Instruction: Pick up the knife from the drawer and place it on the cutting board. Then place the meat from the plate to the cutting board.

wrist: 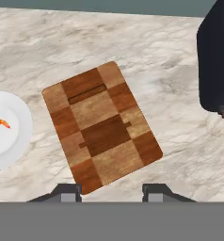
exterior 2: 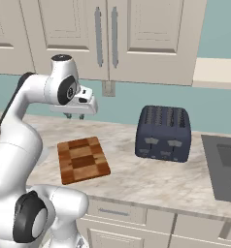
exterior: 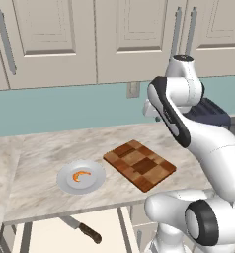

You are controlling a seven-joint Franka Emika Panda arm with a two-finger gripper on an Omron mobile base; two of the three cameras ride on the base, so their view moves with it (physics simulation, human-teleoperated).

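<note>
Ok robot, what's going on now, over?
Gripper empty, jaws apart, high above cutting board. Knife in open drawer, meat on plate. Nothing in the way.

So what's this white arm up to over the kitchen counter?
Nothing is being handled yet. The arm's gripper hangs above the checkered cutting board, its jaws a little apart and holding nothing. The knife lies in the open drawer below the counter edge, and the orange piece of meat sits on the plate left of the board. A dark toaster stands to the board's right.
</note>
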